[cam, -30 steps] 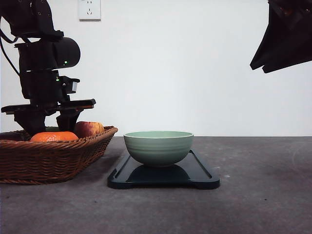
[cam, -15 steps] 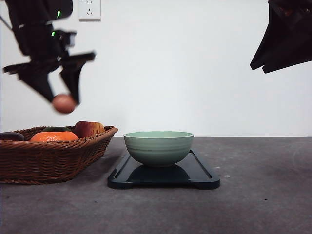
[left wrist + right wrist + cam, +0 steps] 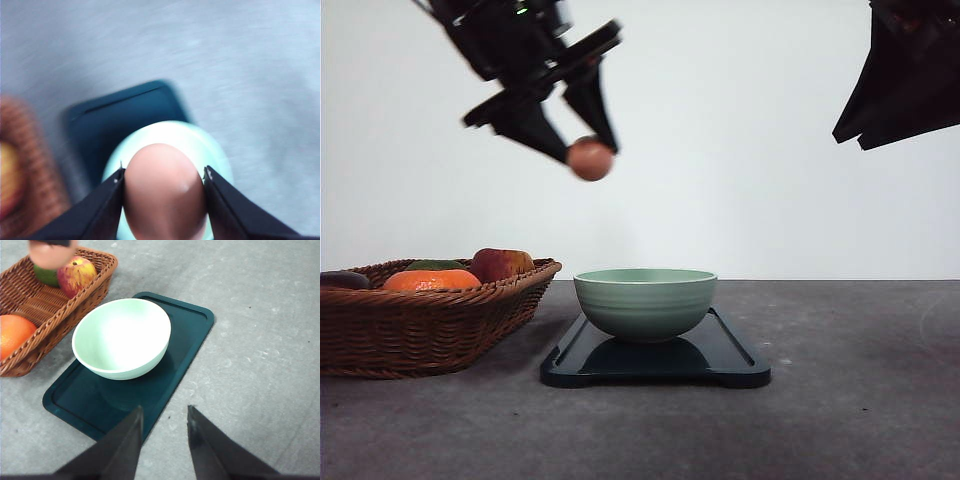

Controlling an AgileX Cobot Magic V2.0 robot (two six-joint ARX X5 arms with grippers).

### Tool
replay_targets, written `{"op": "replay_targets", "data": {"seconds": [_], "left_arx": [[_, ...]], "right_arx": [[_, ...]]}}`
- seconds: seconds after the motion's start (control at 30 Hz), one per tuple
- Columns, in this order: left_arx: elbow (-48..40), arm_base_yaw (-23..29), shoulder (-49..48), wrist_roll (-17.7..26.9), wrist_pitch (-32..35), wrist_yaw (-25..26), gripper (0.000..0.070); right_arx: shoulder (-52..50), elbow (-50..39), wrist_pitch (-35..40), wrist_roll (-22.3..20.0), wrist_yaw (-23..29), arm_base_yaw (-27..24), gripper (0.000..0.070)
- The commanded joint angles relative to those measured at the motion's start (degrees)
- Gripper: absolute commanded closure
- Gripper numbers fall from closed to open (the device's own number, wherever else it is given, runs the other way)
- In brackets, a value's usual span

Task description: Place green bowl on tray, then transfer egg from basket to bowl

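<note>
The left gripper (image 3: 582, 152) is high in the air, tilted, its two dark fingers (image 3: 590, 108) pinching a smooth brownish-pink egg (image 3: 590, 159) at the tips. From the front, the egg hangs well above the table, up at about eleven o'clock from the pale sage-green ridged ceramic bowl (image 3: 645, 302), over that bowl's rim on the side toward the wide brown woven wicker basket (image 3: 430, 325).

The left wrist camera, blurred, looks straight down past the egg (image 3: 165, 192), clamped on both sides between the black fingers (image 3: 97, 212), with the green bowl (image 3: 215, 155) right underneath and the dark rectangular tray (image 3: 122, 122) spreading out behind it. A sliver of the basket (image 3: 35, 165) sits at nine o'clock in that picture.

The green bowl stands upright on the tray (image 3: 730, 365), toward the tray's basket-side end, and it holds nothing. The basket rests on the grey table (image 3: 860, 400) just beside the tray, at nine o'clock from it, carrying an orange (image 3: 430, 281), a red-and-yellow apple (image 3: 500, 264) and something green (image 3: 45, 276) behind them.

The right gripper (image 3: 162, 442) hovers well above the table to the right of the tray, fingers spread apart with nothing between them, bowl (image 3: 122, 337) and tray (image 3: 192, 325) below it at nine o'clock.
</note>
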Motion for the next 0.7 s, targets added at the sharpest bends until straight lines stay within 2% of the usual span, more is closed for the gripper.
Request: {"op": "replay_targets", "data": {"seconds": [0.0,0.33,0.67], "left_arx": [[1.48,-1.22,2.35,1.45,1.42,-1.03,0.0516],[1.49,-5.56,10.69,3.94,6.23,-8.62,0.0516],[1.48,-6.26,17.31,3.93,7.49,-9.15,0.0516]], "right_arx": [[0.44,0.22,0.52,-0.31,0.09,0.28,0.0526],[0.44,0.22,0.52,-0.28,0.07,0.28,0.0526],[0.44,0.22,0.5,-0.26,0.07,0.28,0.0526]]}}
